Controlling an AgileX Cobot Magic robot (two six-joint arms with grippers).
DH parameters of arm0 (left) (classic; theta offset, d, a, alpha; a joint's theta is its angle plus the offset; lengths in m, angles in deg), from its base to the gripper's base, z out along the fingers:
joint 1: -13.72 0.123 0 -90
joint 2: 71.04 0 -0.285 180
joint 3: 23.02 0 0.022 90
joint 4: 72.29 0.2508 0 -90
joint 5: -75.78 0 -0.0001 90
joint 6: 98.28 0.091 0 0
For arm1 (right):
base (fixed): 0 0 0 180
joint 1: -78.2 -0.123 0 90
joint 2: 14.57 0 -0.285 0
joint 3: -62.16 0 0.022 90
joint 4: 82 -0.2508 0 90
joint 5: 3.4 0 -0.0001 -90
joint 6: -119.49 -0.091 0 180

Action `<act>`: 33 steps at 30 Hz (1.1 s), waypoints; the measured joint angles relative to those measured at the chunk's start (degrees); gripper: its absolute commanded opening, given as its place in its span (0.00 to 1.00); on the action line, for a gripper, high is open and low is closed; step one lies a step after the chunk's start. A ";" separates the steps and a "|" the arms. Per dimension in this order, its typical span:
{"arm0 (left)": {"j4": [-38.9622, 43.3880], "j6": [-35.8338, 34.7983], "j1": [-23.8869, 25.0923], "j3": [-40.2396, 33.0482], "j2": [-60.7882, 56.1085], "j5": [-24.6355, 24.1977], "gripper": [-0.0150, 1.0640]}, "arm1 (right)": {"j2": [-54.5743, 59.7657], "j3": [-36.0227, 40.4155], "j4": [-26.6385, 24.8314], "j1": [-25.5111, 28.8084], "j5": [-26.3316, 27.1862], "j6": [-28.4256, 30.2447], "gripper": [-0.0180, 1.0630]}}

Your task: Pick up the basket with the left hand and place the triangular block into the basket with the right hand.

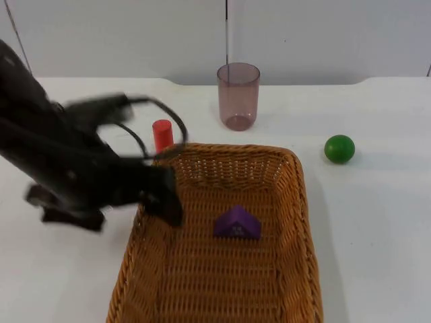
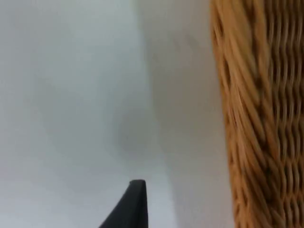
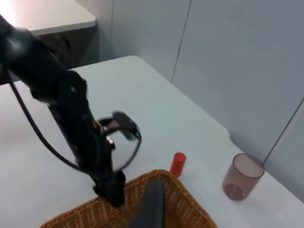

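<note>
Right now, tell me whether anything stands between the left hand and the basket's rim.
Nothing visible does. The left hand is at the basket's left rim, with bare table beside it. The red cylinder stands behind the basket, clear of the hand. The purple triangular block already lies inside.

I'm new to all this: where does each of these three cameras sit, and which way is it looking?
Top view: fixed above, looking down and forward at the woven wicker basket holding a purple triangular block; the left gripper is at the rim.
Left wrist view: on the left arm, facing the table beside the basket wall; a black fingertip shows.
Right wrist view: on the raised right arm, looking across at the left arm.
All three share the basket.
</note>
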 measured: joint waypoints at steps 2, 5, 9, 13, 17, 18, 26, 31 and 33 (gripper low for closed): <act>4.57 -3.01 2.31 -0.10 -4.76 -0.92 0.99 | 0.00 0.00 0.88 0.00 0.44 -0.11 0.74; 8.07 -4.39 5.02 -0.10 -12.08 -2.32 0.99 | 0.00 0.00 1.83 0.00 0.59 -0.34 0.74; 10.17 -4.79 7.21 -0.10 -20.83 -3.87 0.99 | 0.00 0.00 2.60 0.00 0.97 -1.37 0.74; 13.05 -4.79 7.59 -0.10 -30.93 -5.83 0.99 | 0.00 0.00 2.75 0.00 1.07 -1.60 0.74; 14.00 -4.89 7.59 -0.10 -35.89 -7.58 0.99 | 0.00 0.00 2.75 0.00 1.07 -1.74 0.74; 14.55 -4.89 7.59 -0.10 -38.44 -8.87 0.99 | 0.00 0.00 2.75 0.00 1.07 -2.36 0.74; 15.79 -5.01 7.59 -2.27 -50.73 -12.76 0.99 | -2.35 5.47 2.75 0.00 3.10 -3.17 0.74; 17.59 -5.01 7.59 -3.12 -60.91 -16.14 0.99 | -10.94 15.57 2.75 0.00 8.12 -4.21 0.74; 17.73 -5.01 7.59 -3.12 -62.92 -16.79 0.99 | -12.66 17.22 2.75 0.00 8.35 -4.52 0.74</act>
